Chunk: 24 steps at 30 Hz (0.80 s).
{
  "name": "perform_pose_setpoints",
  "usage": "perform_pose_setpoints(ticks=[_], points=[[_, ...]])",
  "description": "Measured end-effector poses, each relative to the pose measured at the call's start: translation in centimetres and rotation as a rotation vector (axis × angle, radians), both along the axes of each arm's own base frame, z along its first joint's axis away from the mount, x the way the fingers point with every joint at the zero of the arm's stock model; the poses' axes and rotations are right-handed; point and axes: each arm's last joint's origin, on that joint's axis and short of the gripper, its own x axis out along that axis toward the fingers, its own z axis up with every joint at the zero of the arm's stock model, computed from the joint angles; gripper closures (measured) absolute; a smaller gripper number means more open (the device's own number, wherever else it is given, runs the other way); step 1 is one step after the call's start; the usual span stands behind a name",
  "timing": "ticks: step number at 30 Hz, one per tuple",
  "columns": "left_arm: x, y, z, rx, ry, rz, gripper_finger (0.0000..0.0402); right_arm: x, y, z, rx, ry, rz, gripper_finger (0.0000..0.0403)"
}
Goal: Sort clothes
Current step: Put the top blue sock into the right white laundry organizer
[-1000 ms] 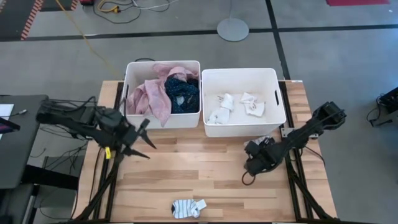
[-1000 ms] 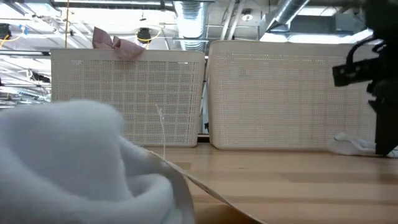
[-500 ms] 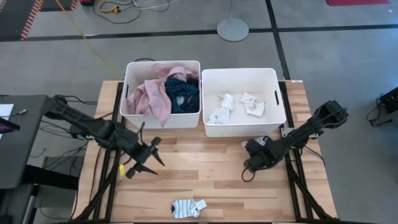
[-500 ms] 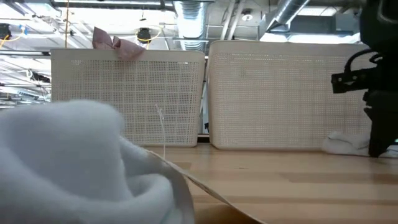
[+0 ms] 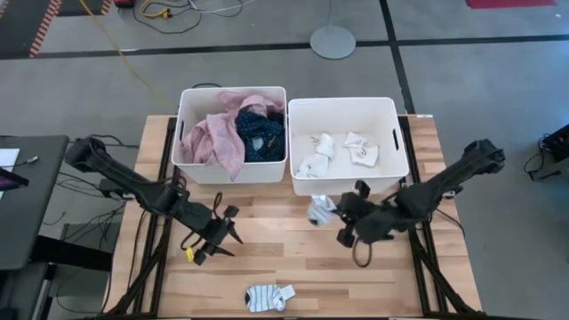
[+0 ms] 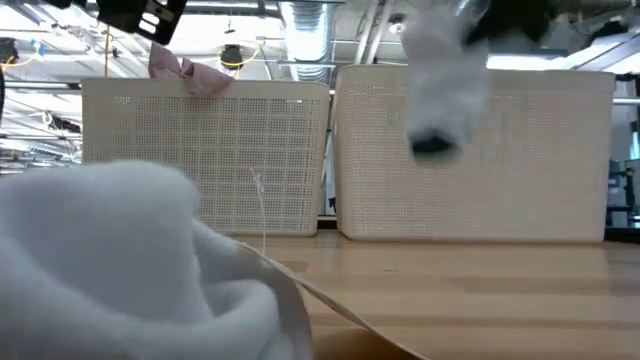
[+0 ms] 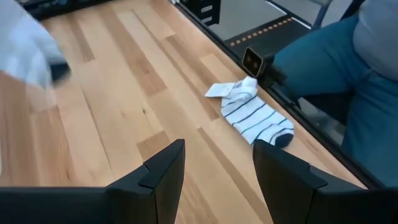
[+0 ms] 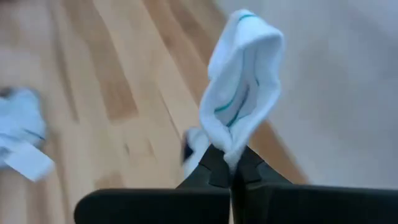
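1. Left side first: the left pincer point(image 5: 216, 238) hangs well above the bare wood of the table point(image 5: 284, 267), fingers spread apart with nothing between them; it points toward the striped sock point(image 5: 268, 296) lying flat near the table's front edge, so my guess is that sock is its next pick; the sock sits clear of the fingers, ahead of them and apart, not touching.

2. The left bin point(image 5: 188, 169) is piled with the big stuff, a pink top point(image 5: 218, 138) drooping over the front wall and a navy dotted piece point(image 5: 260, 133) tucked beside it; looks like garments go here.

3. The right bin point(image 5: 391, 169) only has small white socks point(image 5: 336, 151) on its floor; so this one reads as the sock bin, and the sort is mostly done.

4. Right side: the right pincer point(image 8: 229, 165) is clamped together on a white sock point(image 8: 239, 87) with a teal stripe, pinching it by one end so the rest hangs down below the fingertips; in the high view it's lifted just in front of the right bin's front wall, which makes sense if it's headed in there; not over the rim yet.
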Motion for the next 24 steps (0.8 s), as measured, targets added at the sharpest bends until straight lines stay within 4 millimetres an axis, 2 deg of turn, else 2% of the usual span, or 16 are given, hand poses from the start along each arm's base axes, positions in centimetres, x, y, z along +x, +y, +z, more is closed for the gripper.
perform_pose_setpoints(ticks=[7, 12, 15, 18, 24], points=[[0.5, -0.3, -1.6, -0.034, -0.002, 0.020, 0.0216, -0.2, -0.8, 9.1, -0.254, -0.219, 0.065, 0.0402], [0.5, -0.6, -2.3, -0.068, 0.023, 0.032, 0.0216, -0.8, -3.2, 13.7, -0.433, -0.278, -0.026, 0.0402], [0.2, -1.1, -2.3, -0.080, 0.031, 0.020, 0.0216, -1.0, -5.5, 14.9, -0.476, -0.261, -0.092, 0.0403], [-0.1, -1.6, -2.3, -0.094, 0.040, 0.016, 0.0216, -1.5, -8.1, 15.2, -0.496, -0.205, -0.184, 0.0403], [-1.2, -3.4, -2.3, -0.142, 0.078, -0.036, 0.0216, -3.1, -12.6, 14.1, -0.384, -0.054, -0.316, 0.0403]])
